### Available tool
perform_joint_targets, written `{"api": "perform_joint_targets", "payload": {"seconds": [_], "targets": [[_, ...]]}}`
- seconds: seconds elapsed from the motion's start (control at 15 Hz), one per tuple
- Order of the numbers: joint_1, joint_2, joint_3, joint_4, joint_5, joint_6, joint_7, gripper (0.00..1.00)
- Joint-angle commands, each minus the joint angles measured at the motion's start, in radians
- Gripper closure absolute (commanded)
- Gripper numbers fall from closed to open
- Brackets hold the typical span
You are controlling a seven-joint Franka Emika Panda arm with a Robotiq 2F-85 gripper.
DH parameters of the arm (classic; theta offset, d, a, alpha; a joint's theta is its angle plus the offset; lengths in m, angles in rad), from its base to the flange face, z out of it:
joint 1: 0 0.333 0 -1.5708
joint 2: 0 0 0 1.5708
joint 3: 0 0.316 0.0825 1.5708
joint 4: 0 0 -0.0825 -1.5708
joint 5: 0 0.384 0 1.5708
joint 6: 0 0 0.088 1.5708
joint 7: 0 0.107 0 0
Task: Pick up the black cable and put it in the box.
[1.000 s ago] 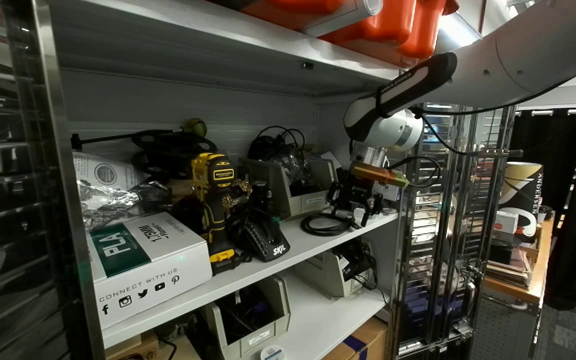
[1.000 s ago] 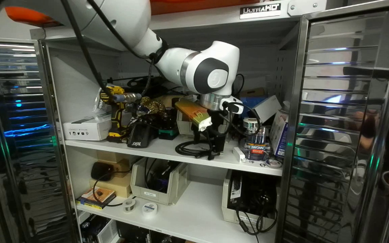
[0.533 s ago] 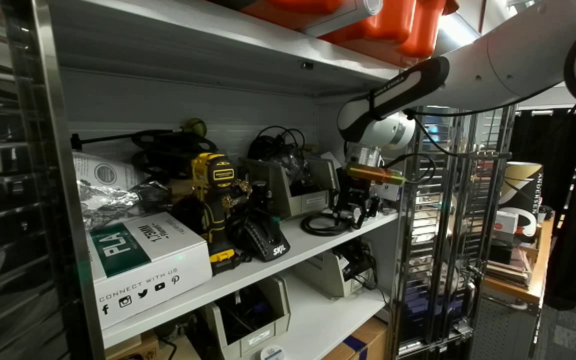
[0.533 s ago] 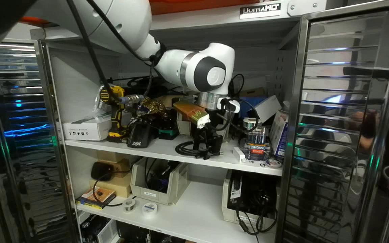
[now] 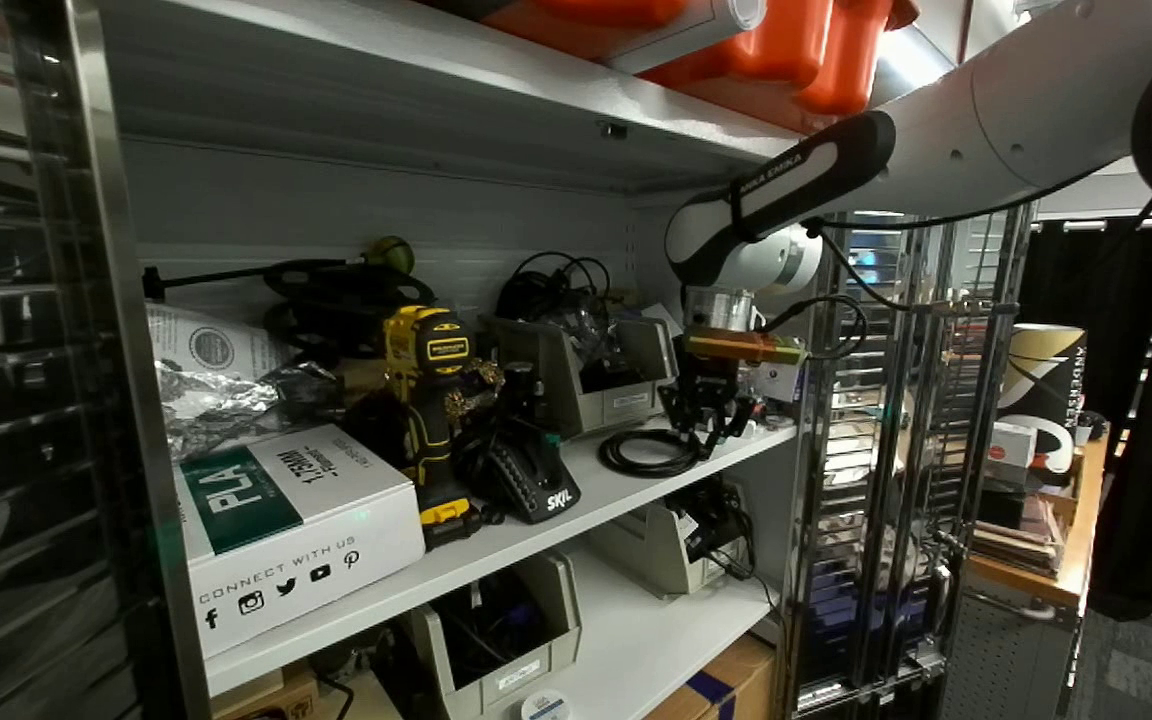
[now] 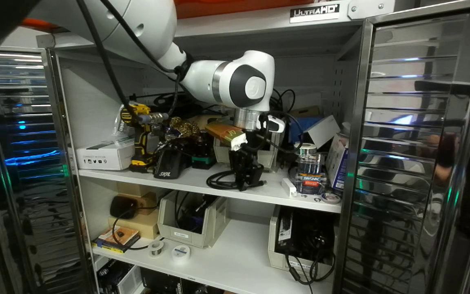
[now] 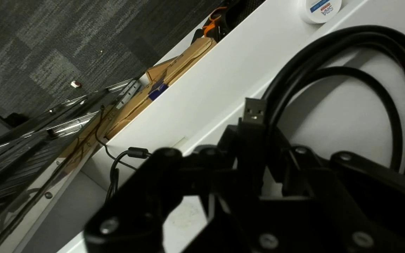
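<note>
Black cable (image 7: 343, 71) was the target, & approx. the 1st part of the job looked done. Claw (image 7: 252, 138) appeared clenched on one end of it, at the USB plug (image 7: 254, 110), whose metal tip stuck out beyond the claw in the wrist view. Black on black made exact contact hard to read, but both sides seemed to pinch the plug's body. Rest of the cable lay coiled on the shelf (image 6: 192, 179), just beside the claw, in both exterior views. So: reach done, grasp prob. done, lift not yet.

Left to do: raise it, carry it, lower it into the box, let go. Which box was meant, couldn't tell. Poss. the grey bin (image 5: 601, 410) behind the claw on the same shelf; alt., 1 level down, the lower bin (image 6: 196, 240) or the cable-stuffed bin (image 6: 276, 255). White carton (image 5: 336, 560) looked closed, so prob. not it. Main risk, IMO: w/ only an end held, the coil could trail, unwind or snag on a rim en route.
</note>
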Motion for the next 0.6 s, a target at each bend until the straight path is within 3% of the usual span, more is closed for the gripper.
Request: {"api": "perform_joint_targets", "payload": {"seconds": [0.0, 0.33, 0.53], "targets": [[0.025, -0.084, -0.015, -0.102, -0.039, 0.025, 0.05, 0.82], [0.052, -0.255, -0.025, -0.357, -0.116, 0.198, 0.101, 0.82], [0.063, -0.351, -0.024, -0.516, -0.168, 0.403, 0.163, 0.82]]}}
